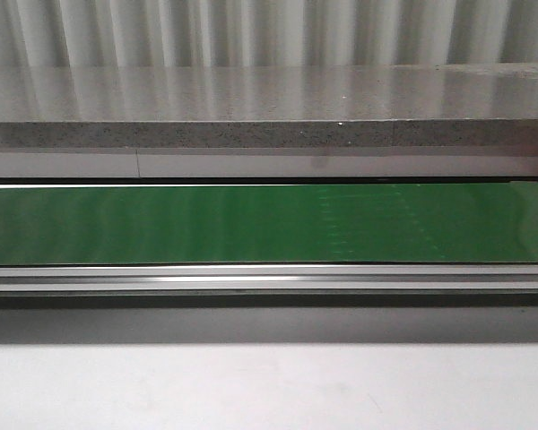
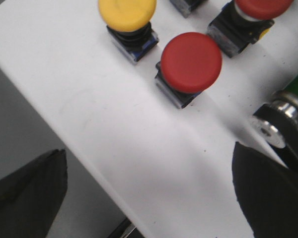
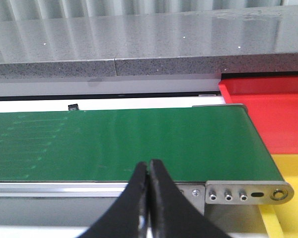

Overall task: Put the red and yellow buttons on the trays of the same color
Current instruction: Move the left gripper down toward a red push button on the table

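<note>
No brand, label or writing is showing in any view.

The front view is taking in only the green belt point(image 1: 269, 224), its metal rail point(image 1: 269, 278), a grey stone ledge point(image 1: 269, 107) behind and the white table point(image 1: 269, 385) in front; neither arm, no button and no tray is appearing there, apart from a tiny red sliver at the right edge that is too small to identify.

In the left wrist view, a white surface point(image 2: 114, 148) is carrying the buttons. One red button point(image 2: 191, 63) is sitting in full view on its dark base. A yellow button point(image 2: 127, 13) is standing near it, its cap cut off by the frame edge. A second red button point(image 2: 262, 7) is also being cropped, and just beside it a dark base corner point(image 2: 187, 5) is showing with its cap out of frame, so its colour cannot be told. A shiny roller end point(image 2: 283, 116) with a strip of green is peeking in at the side.

The left gripper point(image 2: 149, 198) is standing wide open, its dark fingers point(image 2: 25, 193) far apart and holding nothing, above the bare white surface near the red button.

The right gripper point(image 3: 149, 198) is clenched, fingertips pressed together with nothing between them, hanging over the near edge of the belt's end. Beyond that end, a red tray point(image 3: 268, 114) and a yellow tray point(image 3: 293, 168) are lying side by side, both cut off by the frame, the visible parts bare.
</note>
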Action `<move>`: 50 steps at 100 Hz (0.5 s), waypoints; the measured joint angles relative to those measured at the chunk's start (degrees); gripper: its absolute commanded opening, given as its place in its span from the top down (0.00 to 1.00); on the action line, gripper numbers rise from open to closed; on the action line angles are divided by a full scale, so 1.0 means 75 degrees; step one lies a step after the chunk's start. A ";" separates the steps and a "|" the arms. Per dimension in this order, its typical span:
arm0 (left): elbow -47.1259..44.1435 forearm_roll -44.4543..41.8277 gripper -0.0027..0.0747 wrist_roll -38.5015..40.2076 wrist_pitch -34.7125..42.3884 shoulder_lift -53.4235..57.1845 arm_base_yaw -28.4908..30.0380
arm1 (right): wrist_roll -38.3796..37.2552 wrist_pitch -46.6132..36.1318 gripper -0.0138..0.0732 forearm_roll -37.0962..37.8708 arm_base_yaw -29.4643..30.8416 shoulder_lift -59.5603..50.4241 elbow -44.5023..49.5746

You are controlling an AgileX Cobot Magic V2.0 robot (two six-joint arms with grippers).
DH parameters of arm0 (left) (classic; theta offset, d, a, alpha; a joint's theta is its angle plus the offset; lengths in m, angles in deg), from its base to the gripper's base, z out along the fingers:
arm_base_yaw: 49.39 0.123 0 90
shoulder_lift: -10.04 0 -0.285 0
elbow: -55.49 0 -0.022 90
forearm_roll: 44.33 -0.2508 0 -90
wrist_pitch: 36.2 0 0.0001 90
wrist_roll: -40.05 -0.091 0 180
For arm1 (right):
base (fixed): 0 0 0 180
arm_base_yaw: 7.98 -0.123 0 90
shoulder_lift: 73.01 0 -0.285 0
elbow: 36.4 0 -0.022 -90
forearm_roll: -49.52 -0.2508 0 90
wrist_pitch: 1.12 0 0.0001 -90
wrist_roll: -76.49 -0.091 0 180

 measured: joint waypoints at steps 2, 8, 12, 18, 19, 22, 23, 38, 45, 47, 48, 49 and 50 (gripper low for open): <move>0.0060 0.0017 0.14 -0.0019 0.0036 -0.0091 0.0000 | 0.0000 0.0000 0.92 0.0000 0.0000 0.0000 0.0000; 0.0242 0.0017 0.14 -0.0050 0.0144 -0.0364 0.0013 | 0.0000 0.0000 0.92 0.0000 0.0000 0.0000 0.0000; 0.0388 0.0017 0.14 -0.0055 0.0194 -0.0512 0.0013 | 0.0000 0.0000 0.92 0.0000 0.0000 0.0000 0.0000; 0.0598 0.0017 0.14 -0.0069 0.0229 -0.0765 0.0013 | 0.0000 0.0000 0.92 0.0000 0.0000 0.0000 0.0000; 0.0620 0.0017 0.14 -0.0069 0.0229 -0.0793 0.0013 | 0.0000 0.0000 0.92 0.0000 0.0000 0.0000 0.0000; 0.0702 0.0001 0.14 -0.0086 0.0248 -0.0931 0.0013 | 0.0000 0.0000 0.92 0.0000 0.0000 0.0000 0.0000; 0.0742 -0.0014 0.14 -0.0086 0.0248 -0.0959 0.0013 | 0.0000 0.0000 0.92 0.0000 0.0000 0.0000 0.0000; 0.1046 -0.0017 0.14 -0.0086 0.0281 -0.1489 0.0013 | 0.0000 0.0000 0.92 0.0000 0.0000 0.0000 0.0000; 0.1136 -0.0045 0.14 -0.0089 0.0296 -0.1707 0.0013 | 0.0000 0.0000 0.92 0.0000 0.0000 0.0000 0.0000; 0.1158 -0.0046 0.14 -0.0089 0.0314 -0.1767 0.0013 | 0.0000 0.0000 0.92 0.0000 0.0000 0.0000 0.0000; 0.1158 -0.0046 0.14 -0.0089 0.0314 -0.1802 0.0013 | 0.0000 0.0000 0.92 0.0000 0.0000 0.0000 0.0000; 0.1179 -0.0060 0.14 -0.0089 0.0314 -0.1820 0.0013 | 0.0000 0.0000 0.92 0.0000 0.0000 0.0000 0.0000; 0.1179 -0.0057 0.14 -0.0089 0.0314 -0.1859 0.0013 | 0.0000 0.0000 0.92 0.0000 0.0000 0.0000 0.0000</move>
